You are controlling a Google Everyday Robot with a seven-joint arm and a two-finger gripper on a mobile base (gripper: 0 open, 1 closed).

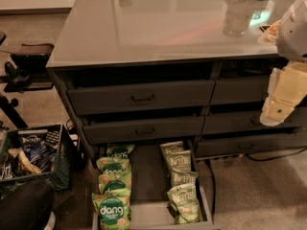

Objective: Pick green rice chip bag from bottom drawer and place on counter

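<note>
Well below and left of the gripper, the green rice chip bag lies in the open bottom drawer; the gripper hangs below the counter edge, fully open.

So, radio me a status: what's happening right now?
Gripper up at right, beside the drawer fronts. Nearest green rice chip bag lying in open bottom drawer. Nothing over it.
</note>
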